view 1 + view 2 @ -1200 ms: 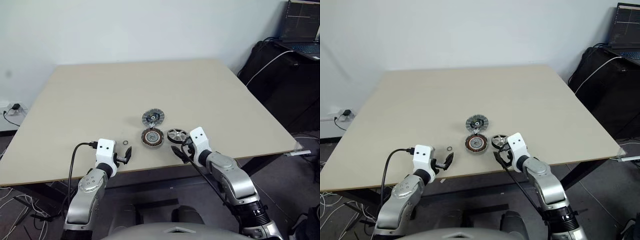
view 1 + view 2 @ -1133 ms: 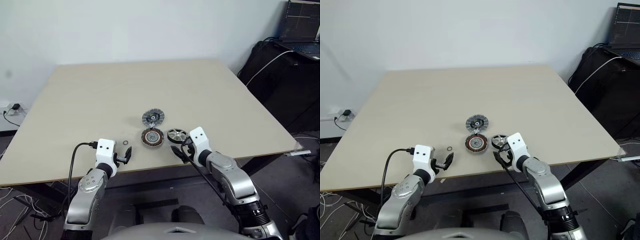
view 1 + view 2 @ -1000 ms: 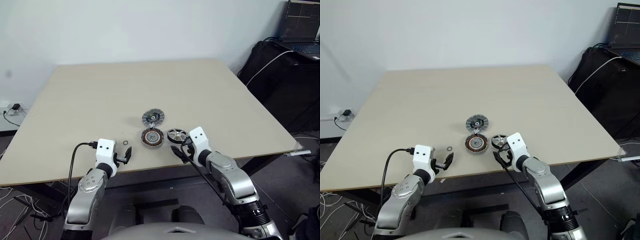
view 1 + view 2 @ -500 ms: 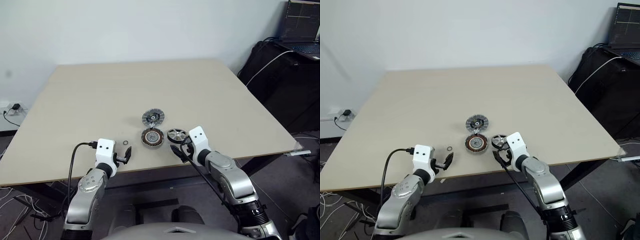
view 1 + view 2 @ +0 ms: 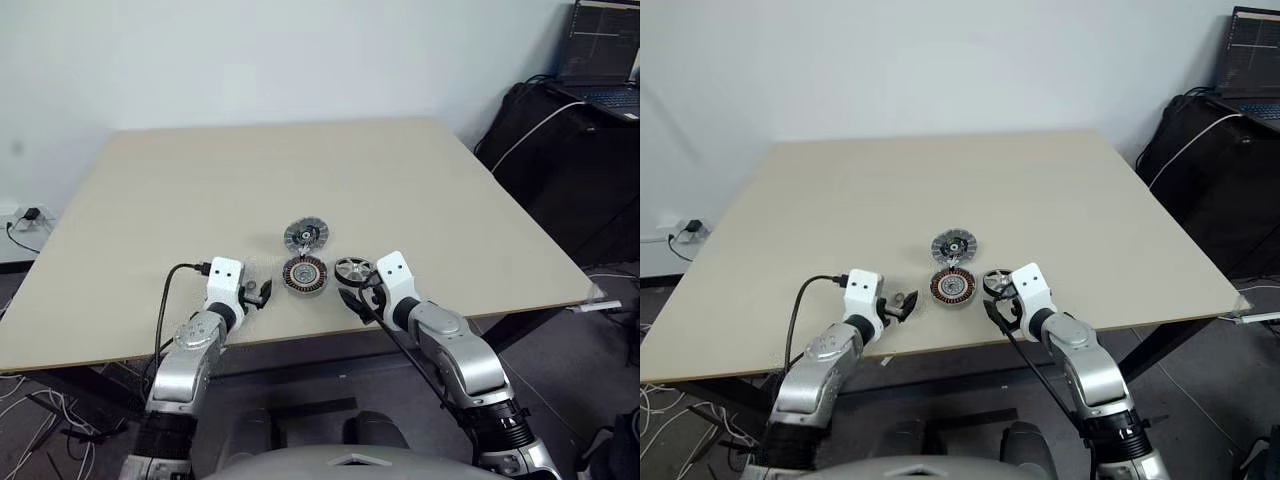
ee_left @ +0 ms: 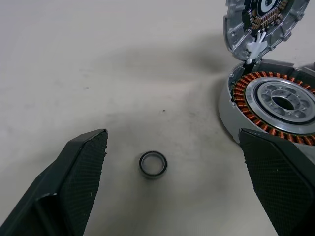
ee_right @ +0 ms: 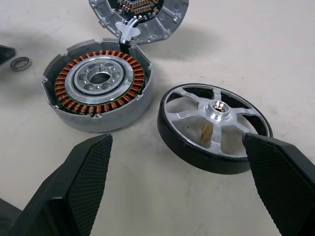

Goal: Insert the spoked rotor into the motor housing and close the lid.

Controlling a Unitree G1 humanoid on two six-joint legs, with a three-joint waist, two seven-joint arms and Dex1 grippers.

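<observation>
While one big tan wooden bench (image 5: 300,180) carries everything, two empty grippers, left gripper (image 6: 172,182) and right gripper (image 7: 177,191), gape wide. Between them lie one copper-wound round grey motor housing (image 7: 98,86), one shiny silver spoked rotor (image 7: 214,125), one ribbed grey lid (image 7: 140,17) behind the housing. The left wrist view shows one tiny metal ring (image 6: 152,164) clearly.

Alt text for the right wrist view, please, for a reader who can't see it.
The open right claw faces the spoked rotor lying flat on the beige table. Beside it sits the motor housing with copper windings, the lid beyond it, and a small metal ring off to one side.
</observation>
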